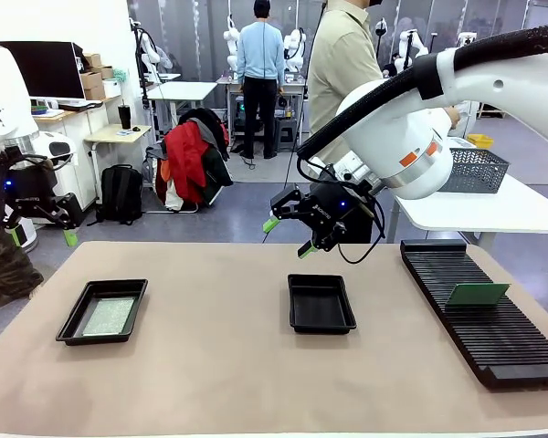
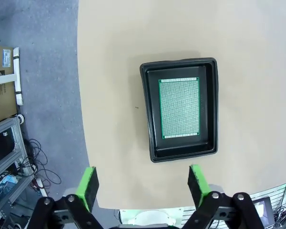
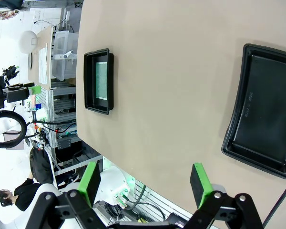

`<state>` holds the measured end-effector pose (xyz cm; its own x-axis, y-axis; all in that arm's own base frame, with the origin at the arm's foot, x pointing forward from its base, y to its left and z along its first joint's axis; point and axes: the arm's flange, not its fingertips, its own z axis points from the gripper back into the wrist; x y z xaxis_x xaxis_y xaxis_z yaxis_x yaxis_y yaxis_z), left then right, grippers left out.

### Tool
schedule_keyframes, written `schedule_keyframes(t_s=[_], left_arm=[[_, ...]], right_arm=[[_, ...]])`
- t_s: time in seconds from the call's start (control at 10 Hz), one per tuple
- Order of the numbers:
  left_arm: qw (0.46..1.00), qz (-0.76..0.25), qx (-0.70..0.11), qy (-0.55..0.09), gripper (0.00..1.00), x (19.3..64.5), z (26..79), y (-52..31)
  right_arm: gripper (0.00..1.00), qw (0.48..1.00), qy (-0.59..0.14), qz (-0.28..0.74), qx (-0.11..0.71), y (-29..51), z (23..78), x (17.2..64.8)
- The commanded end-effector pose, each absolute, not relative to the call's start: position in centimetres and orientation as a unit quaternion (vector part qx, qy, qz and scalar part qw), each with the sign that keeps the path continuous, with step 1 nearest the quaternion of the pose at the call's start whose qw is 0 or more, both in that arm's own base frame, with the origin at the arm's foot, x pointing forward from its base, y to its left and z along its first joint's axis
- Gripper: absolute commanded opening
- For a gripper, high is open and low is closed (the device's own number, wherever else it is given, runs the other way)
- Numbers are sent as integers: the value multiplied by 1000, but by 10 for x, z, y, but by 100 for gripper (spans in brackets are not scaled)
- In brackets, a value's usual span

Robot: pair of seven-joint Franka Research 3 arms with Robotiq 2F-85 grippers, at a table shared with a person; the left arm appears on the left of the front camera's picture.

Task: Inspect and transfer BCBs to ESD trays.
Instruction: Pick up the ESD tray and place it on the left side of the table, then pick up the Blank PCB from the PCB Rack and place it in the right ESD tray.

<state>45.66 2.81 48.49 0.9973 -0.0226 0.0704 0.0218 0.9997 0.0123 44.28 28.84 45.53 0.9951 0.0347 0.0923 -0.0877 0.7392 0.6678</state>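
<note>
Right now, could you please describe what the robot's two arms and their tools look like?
The left arm and right arm are glossy white with rounded joints; the right one bears an orange marking and a black corrugated hose. The left tool and right tool are black, with a small blue light and green pads.

Two white, rounded arms. Right arm wears an orange label and a black ribbed hose. Left gripper, right gripper: black, green pads, silver screws, blue lights.
</note>
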Motion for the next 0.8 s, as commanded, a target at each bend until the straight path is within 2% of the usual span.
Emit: schedule_keyframes(t_s=[0.0,0.7], left_arm=[[999,-10,6,-38,100,457,482,29],[999,-10,6,-38,100,457,482,29]], right_arm=[[100,935,-31,28,352,290,457,443],[100,935,-31,28,352,290,457,443]])
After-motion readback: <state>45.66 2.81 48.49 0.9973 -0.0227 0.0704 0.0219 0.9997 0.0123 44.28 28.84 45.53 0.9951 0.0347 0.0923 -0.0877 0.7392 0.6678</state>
